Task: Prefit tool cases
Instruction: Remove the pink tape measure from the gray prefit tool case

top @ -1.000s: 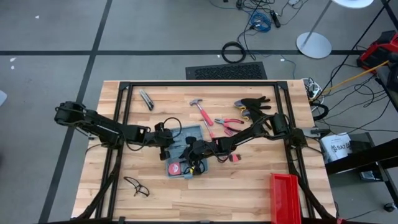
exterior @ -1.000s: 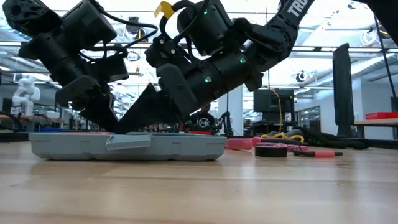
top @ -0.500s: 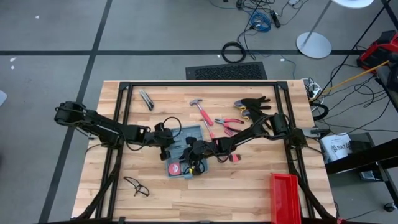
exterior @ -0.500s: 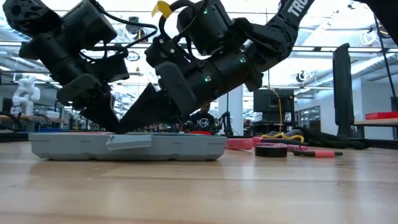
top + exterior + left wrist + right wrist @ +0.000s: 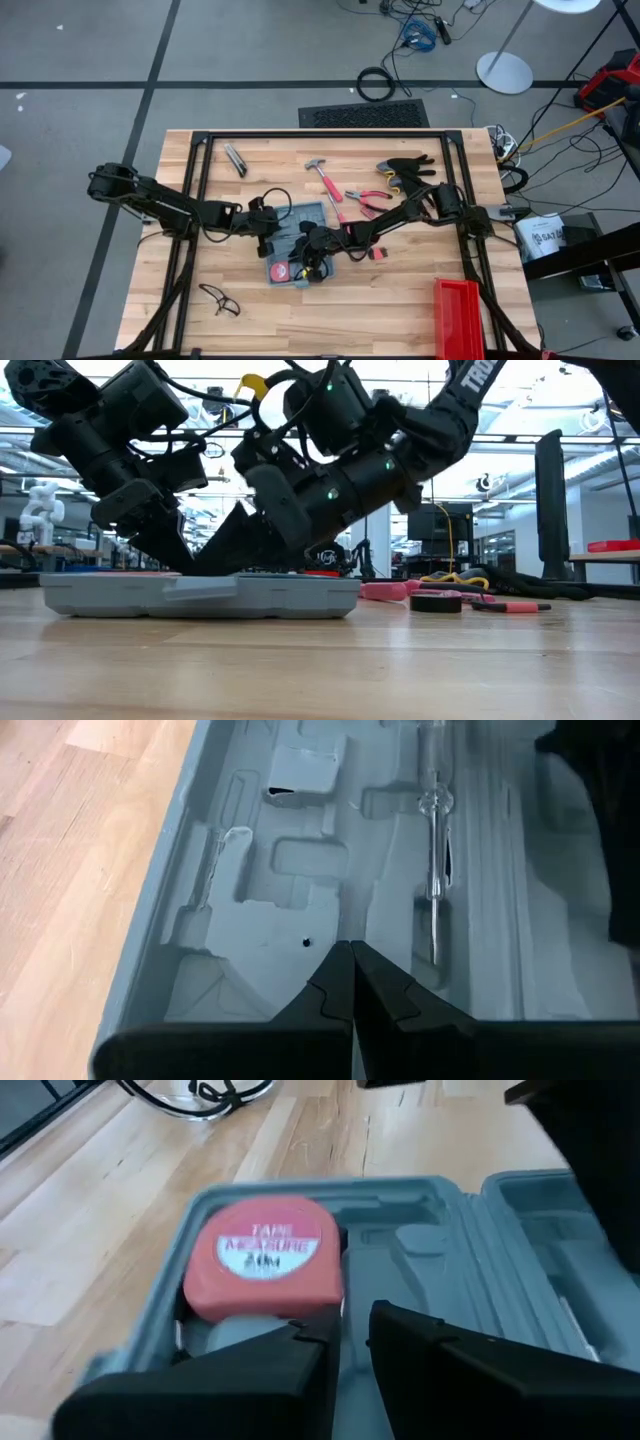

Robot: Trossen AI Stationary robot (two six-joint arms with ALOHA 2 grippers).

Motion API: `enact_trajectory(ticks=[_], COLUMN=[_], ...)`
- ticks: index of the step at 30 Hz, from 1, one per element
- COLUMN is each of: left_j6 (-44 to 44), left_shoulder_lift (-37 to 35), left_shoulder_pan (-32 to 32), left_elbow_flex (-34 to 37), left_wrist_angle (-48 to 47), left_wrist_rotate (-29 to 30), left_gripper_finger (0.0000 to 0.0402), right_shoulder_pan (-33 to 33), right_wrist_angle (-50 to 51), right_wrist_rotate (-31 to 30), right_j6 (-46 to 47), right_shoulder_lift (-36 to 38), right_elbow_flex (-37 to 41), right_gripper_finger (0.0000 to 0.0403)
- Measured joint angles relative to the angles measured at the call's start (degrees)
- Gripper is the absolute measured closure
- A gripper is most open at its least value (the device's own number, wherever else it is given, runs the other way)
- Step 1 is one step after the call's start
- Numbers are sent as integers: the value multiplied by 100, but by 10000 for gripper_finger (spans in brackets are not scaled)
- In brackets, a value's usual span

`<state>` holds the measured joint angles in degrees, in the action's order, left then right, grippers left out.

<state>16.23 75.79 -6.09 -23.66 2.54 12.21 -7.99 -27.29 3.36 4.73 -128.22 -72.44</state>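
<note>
The open blue-grey tool case (image 5: 296, 238) lies flat on the wooden table, its grey moulded tray up. A red tape measure (image 5: 265, 1270) sits in a pocket at the tray's near end, and a clear-handled screwdriver (image 5: 432, 850) lies in a groove. My left gripper (image 5: 350, 948) is shut, reaching in from the table's left and slanting down onto the tray. My right gripper (image 5: 355, 1320) comes in from the right, low over the tray's near end. Its fingers stand a narrow gap apart, just beside the tape measure, with only tray showing between them. My left gripper sets its shut fingertips (image 5: 338, 970) on the moulded floor of the tray (image 5: 300, 935), near the case's left side. It slants down from the table's left. The case stays flat on the table. My right gripper's finger (image 5: 300, 1342) overlaps the tape measure's edge; whether it touches, I cannot tell.
Beyond the case lie a red-handled hammer (image 5: 322, 178), pliers (image 5: 368, 200) and black-and-yellow tools (image 5: 405, 168). A black tape roll (image 5: 436, 601) sits to the right. Glasses (image 5: 220, 300) lie near the front left, and a red bin (image 5: 460, 318) stands at the front right.
My right gripper has rolled a little about its own line and tipped lower over the case's near end. The case's front latch flap, which stuck up at a slant, now lies flat along the case's wall. My left gripper has kept still.
</note>
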Motion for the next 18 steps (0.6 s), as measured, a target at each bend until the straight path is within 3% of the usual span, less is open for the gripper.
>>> enact_trajectory(ticks=[6,10,18], left_j6=[-1,-3,-9], left_shoulder_lift=[0,0,-1], left_shoulder_pan=[0,0,0], left_elbow_flex=[0,0,11], left_wrist_angle=[-5,-4,-27], left_wrist_rotate=[0,2,2], left_gripper_finger=[401,401,401], right_shoulder_pan=[4,9,2], right_wrist_angle=[-356,-412,-682], right_wrist_rotate=[-23,15,84], right_j6=[-51,-240,-401], right_shoulder_lift=[-372,-382,-173], right_elbow_flex=[-190,-214,-191], right_gripper_finger=[362,397,403])
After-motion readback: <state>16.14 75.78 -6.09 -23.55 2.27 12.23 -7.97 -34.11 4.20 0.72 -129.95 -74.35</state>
